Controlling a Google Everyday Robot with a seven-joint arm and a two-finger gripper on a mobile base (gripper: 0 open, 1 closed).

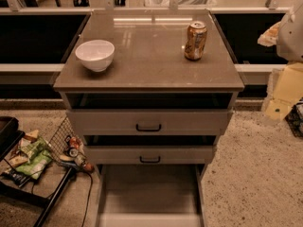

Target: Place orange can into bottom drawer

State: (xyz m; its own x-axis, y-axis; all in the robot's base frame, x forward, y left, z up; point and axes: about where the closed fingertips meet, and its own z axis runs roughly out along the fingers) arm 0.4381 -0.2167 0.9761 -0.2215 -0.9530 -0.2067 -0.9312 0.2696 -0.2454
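Can (195,40) right of bowl (94,55) on countertop (151,60); bottom drawer (149,190) below; end effector (272,34) rightmost.

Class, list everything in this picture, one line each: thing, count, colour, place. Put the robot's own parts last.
cabinet: one, grey-beige, centre.
orange can: one, orange-gold, upright on the cabinet top, right rear.
bowl: one, white, cabinet top, left.
upper drawers: two, grey-beige, black handles, under the top.
bottom drawer: one, grey-beige, pulled out at the floor.
wire basket: one, dark, floor left.
snack packets: several, mixed colours, beside the basket.
gripper: one, cream, open, right edge; a white rounded shape at the right edge may be the arm.
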